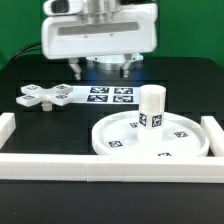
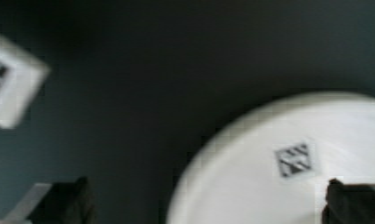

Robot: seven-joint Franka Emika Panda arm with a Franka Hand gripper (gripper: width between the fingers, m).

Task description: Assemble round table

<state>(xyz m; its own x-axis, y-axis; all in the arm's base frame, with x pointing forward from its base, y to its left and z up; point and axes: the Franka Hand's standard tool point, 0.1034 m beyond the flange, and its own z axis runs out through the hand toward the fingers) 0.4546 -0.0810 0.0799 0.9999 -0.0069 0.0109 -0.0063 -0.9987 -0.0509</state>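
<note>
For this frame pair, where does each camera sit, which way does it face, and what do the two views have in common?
Exterior view: off the arm, facing it across the table, over the round disc, leg and foot piece; the open gripper hangs at the back.
Wrist view: on the wrist, looking down past both fingertips at the dark table.
Shared: the round disc and the gripper.
</note>
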